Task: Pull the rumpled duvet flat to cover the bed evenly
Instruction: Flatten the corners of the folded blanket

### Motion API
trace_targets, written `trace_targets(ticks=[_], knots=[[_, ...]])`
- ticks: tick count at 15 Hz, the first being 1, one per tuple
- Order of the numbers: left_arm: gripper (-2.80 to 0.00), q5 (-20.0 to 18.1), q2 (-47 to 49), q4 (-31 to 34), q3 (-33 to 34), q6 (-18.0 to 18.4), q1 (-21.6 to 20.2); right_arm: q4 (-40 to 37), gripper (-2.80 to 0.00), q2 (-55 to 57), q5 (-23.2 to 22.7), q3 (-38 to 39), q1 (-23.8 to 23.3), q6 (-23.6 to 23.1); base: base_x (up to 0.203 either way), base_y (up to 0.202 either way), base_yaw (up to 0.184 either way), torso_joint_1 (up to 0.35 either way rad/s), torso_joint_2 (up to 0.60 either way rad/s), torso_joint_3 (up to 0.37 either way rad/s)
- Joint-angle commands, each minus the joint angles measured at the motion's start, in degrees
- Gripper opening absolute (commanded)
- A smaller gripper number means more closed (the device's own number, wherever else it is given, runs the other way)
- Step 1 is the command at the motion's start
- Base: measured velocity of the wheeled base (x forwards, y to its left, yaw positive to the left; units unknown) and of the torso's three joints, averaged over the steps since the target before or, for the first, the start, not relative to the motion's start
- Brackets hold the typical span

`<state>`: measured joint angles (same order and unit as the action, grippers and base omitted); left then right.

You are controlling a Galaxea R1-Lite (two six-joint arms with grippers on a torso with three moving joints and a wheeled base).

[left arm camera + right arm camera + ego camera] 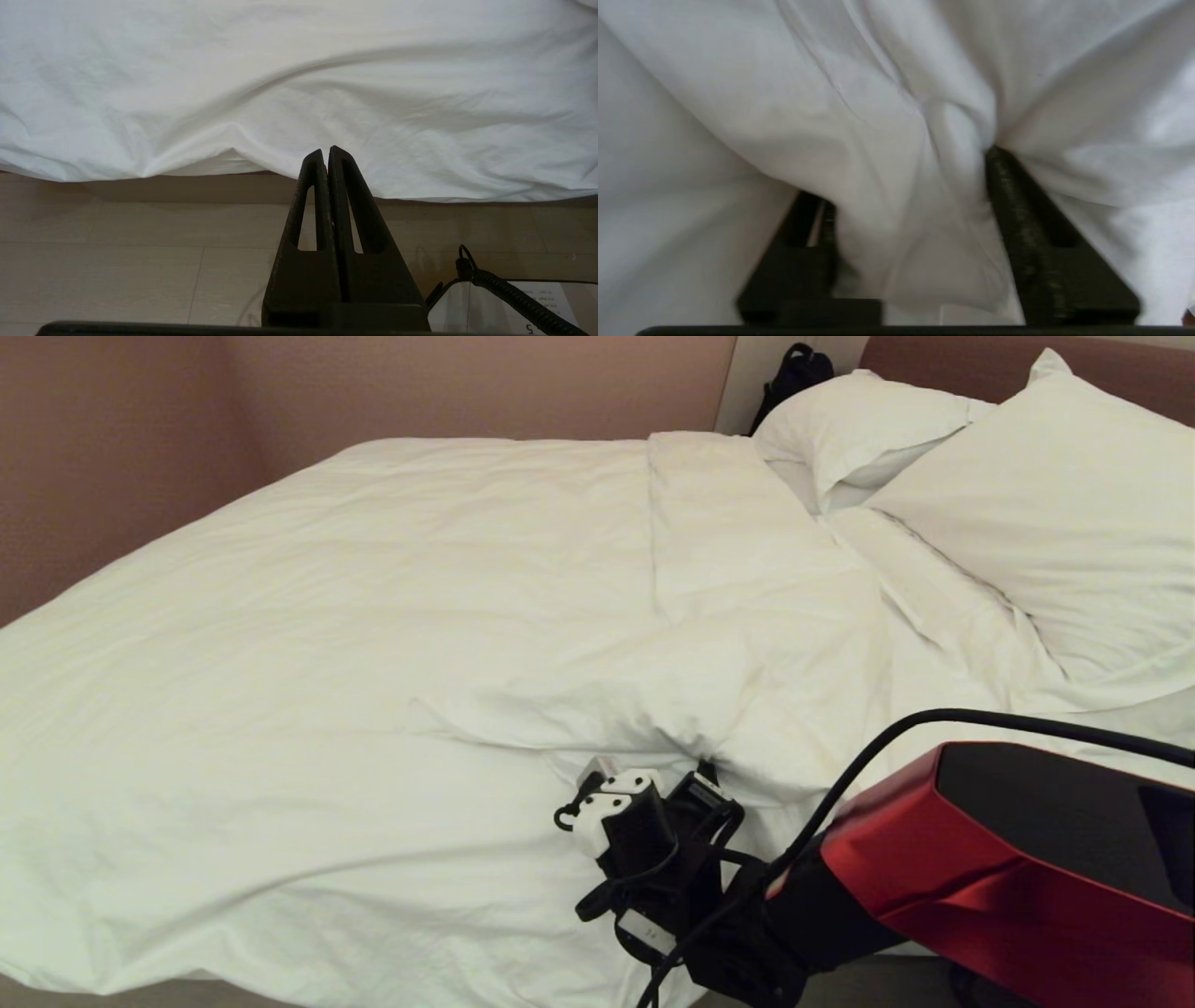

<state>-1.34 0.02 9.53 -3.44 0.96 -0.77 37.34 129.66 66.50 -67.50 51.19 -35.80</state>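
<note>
The white duvet [373, 616] lies over most of the bed [943, 359], with a raised fold running toward the pillows and a bunched ridge near the front edge. My right gripper [653, 770] pushes into that ridge from the front. In the right wrist view a thick fold of duvet [901, 140] fills the gap between its fingers [1017, 210], which stand apart around the cloth; my right gripper [906, 177] is open. My left gripper [325, 151] hangs shut and empty by the duvet's overhanging hem [280, 93], above the floor.
Two plump white pillows [1055, 513] [859, 429] rest at the head on the right. A black bag [794, 369] sits behind them. A brownish wall [112, 448] runs along the far side. Pale wood floor [117, 256] shows under the hem.
</note>
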Motion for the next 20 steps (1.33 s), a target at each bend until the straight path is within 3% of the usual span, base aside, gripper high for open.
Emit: trace_targets(ticks=[1, 8, 13, 20], knots=[[-2.8, 0.02, -0.02, -0.04, 0.01, 0.0, -0.02, 0.27, -2.8, -0.02, 0.3, 0.0, 0.05, -0.23, 0.0, 0.0, 0.0, 0.0, 0.0, 0.0], [-2.8, 0.02, -0.02, 0.05, 0.01, 0.0, -0.02, 0.25, -2.8, -3.87, 0.3, 2.06, 1.57, -0.23, 0.0, 0.0, 0.0, 0.0, 0.0, 0.0], [-2.8, 0.02, -0.02, 0.05, 0.01, 0.0, -0.02, 0.67, -2.8, -12.84, 0.31, 9.82, 2.08, 0.01, 0.0, 0.0, 0.0, 0.0, 0.0, 0.0], [-2.8, 0.02, -0.02, 0.05, 0.01, 0.0, -0.02, 7.32, -2.8, -26.57, 0.83, 26.38, 1.89, 0.21, 0.0, 0.0, 0.0, 0.0, 0.0, 0.0]])
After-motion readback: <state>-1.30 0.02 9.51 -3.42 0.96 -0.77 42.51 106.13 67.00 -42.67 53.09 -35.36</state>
